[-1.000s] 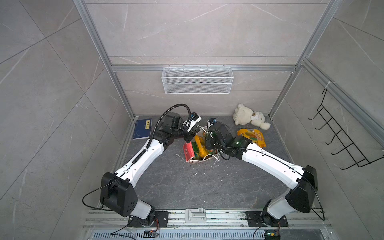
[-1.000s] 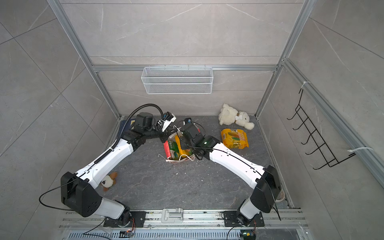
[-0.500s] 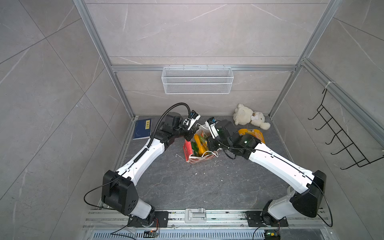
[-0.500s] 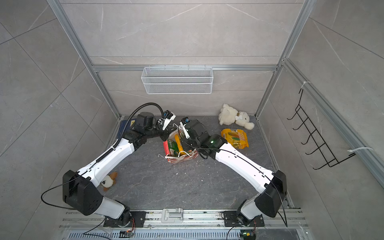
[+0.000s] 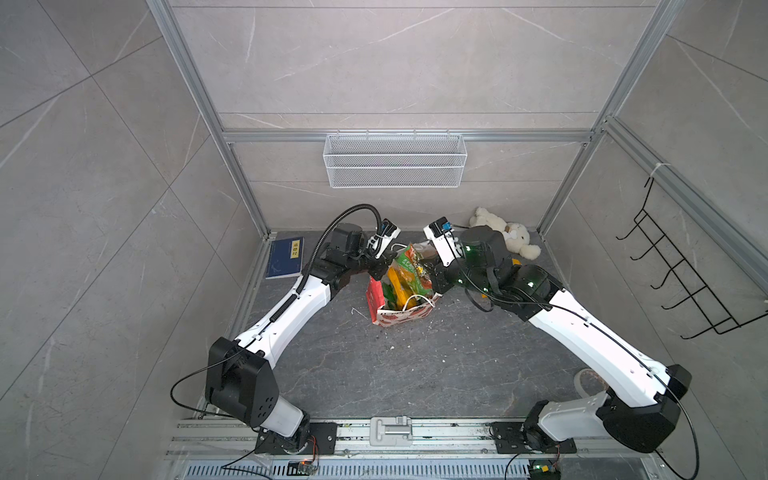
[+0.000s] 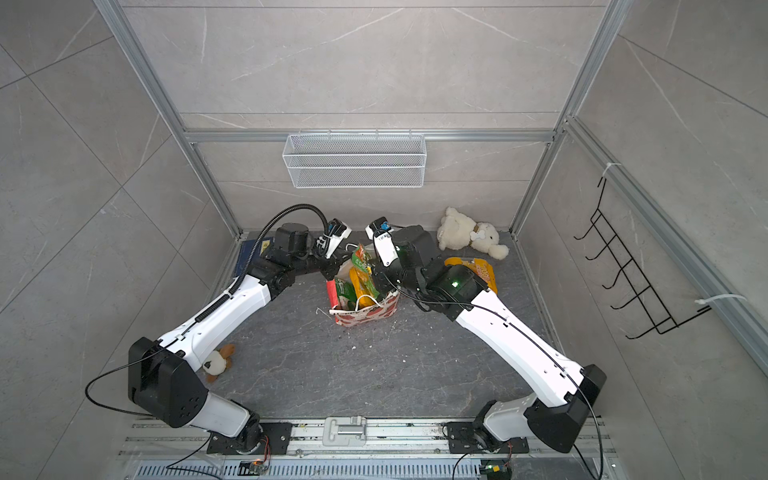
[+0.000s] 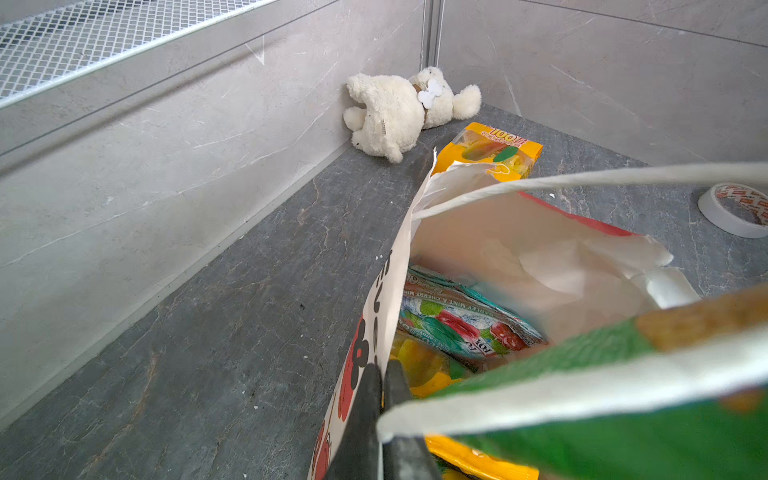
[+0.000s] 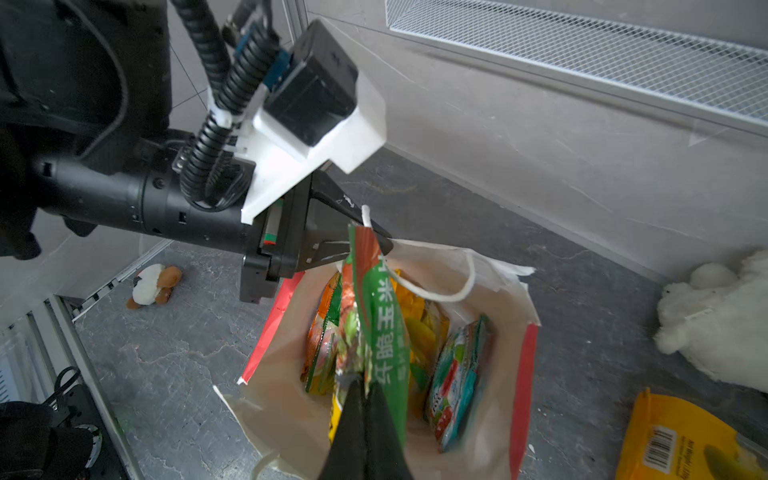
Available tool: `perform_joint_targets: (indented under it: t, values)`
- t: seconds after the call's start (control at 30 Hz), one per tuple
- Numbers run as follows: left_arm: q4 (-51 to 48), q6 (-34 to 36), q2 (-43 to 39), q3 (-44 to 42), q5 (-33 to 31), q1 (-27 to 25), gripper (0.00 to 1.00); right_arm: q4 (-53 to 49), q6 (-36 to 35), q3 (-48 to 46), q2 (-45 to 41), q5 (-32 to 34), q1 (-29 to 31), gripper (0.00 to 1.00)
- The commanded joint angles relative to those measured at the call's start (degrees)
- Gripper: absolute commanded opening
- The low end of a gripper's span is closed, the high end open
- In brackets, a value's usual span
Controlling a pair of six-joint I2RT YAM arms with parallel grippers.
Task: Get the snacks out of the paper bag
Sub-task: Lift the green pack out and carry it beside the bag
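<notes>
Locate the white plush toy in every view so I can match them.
In a top view: white plush toy in the back right floor corner.
In a top view: toy in that corner, behind the yellow packet.
Left wrist: toy in the wall corner beyond the yellow packet.
Right wrist: toy partly cut off, past the paper bag.
Shared landmark: the paper bag.

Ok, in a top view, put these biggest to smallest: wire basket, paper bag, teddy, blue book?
1. wire basket, though it hangs higher, nearer the camera, so that may flatter it
2. paper bag
3. teddy
4. blue book
</notes>
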Motion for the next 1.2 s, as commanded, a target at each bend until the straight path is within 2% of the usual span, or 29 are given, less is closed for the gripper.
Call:
perform_joint_targets:
  t: [0.0, 0.27, 0.53, 0.83, 1.1, 1.17]
  values:
    - [4.6, -0.5, -0.1, 3.4, 0.8, -0.5, 0.00, -0.5, 0.0, 1.5, -4.8, -1.1, -0.3, 0.00]
    - [4.3, -0.3, -0.8, 2.7, -0.4, -0.5, 0.00, -1.0, 1.5, 0.1, -11.6, 2.6, -0.7, 0.00]
    - [4.1, 0.5, -1.9, 2.0, -1.7, -0.5, 0.00, -2.0, 3.1, -0.9, -17.2, 9.1, -2.2, 0.00]
    - [4.9, 1.0, -1.7, 1.4, -2.3, -0.4, 0.00, -5.2, 7.2, -1.8, -17.9, 14.2, -6.6, 0.00]
    - [6.1, 0.7, -1.9, 0.3, -1.4, -0.5, 0.00, -5.2, 13.6, -3.7, -14.9, 7.8, -18.9, 0.00]
    - [7.2, 0.4, -2.0, -0.4, -1.1, -0.5, 0.00, -5.5, 14.7, -4.0, -12.4, 3.9, -22.3, 0.00]
